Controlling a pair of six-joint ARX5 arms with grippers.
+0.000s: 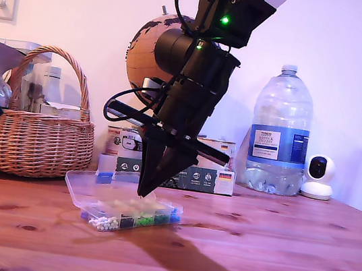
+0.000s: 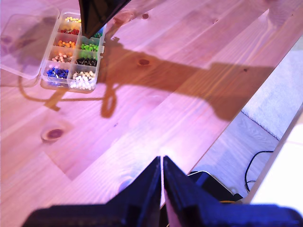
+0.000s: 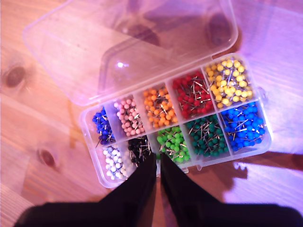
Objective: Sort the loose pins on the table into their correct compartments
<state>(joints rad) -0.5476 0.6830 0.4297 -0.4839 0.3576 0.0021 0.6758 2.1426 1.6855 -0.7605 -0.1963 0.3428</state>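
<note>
My second gripper (image 3: 157, 158), a pair of black tapered fingers pressed together with only a hairline between their tips, hangs point-down just above the near edge of the clear plastic organiser box (image 3: 142, 35), over the cells of black pins (image 3: 138, 147) and light green pins (image 3: 173, 143); whether anything is pinched between the tips I cannot tell. In the exterior view the same gripper (image 1: 147, 192) stands over the box (image 1: 81, 185), which lies on the reddish-brown pine table (image 1: 272, 258) with its transparent lid (image 3: 128, 47) folded flat open. The compartments (image 3: 196, 97) form two rows: dark blue, pink, orange, red and yellow pins behind, and white, black, light green, dark green and bright blue pins in front. My first gripper (image 2: 162, 163), also black, is held well away from the box above the table's edge, its fingers closed to a thin slit with nothing visible between them. No loose pin can be made out on the bare wood (they may be too small to show). Behind the box in the exterior view stand a woven wicker basket (image 1: 38, 134), a brown globe (image 1: 146, 52), a large clear water bottle (image 1: 279, 133) and a small white camera (image 1: 318, 176).
</note>
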